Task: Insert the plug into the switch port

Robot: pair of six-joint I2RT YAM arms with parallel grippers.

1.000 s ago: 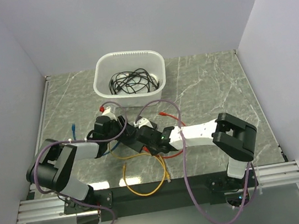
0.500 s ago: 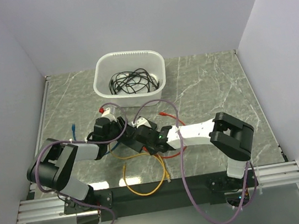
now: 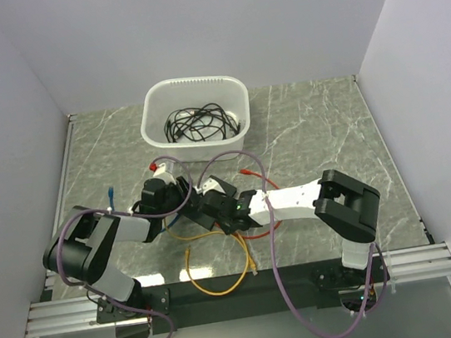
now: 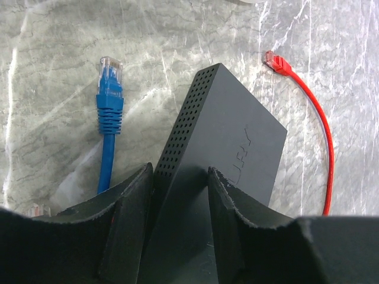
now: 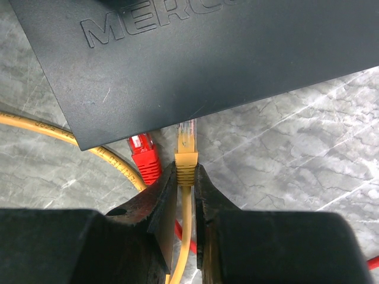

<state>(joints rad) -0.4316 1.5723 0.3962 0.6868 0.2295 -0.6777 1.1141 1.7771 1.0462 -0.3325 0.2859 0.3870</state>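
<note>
My left gripper (image 4: 180, 171) is shut on the black switch (image 4: 228, 133), which it holds tilted on one long edge, with the perforated side facing left. My right gripper (image 5: 185, 168) is shut on the boot of the yellow plug (image 5: 186, 155). The plug's clear tip meets the lower edge of the switch (image 5: 207, 53). The ports are hidden, so I cannot tell whether the tip is in one. From the top camera both grippers meet at mid-table, the left gripper (image 3: 178, 199) and the right gripper (image 3: 212, 208) on either side of the switch (image 3: 191, 214).
A red plug (image 5: 144, 157) and yellow cable (image 5: 59, 135) lie just left of the held plug. A blue plug (image 4: 111, 83) and another red plug (image 4: 275, 60) flank the switch on the marble. A white tub (image 3: 149, 104) of black cables stands behind. The yellow cable (image 3: 221, 283) loops near the front edge.
The right arm has edged left, bringing the yellow plug closer to the switch. The left gripper has closed slightly on the switch.
</note>
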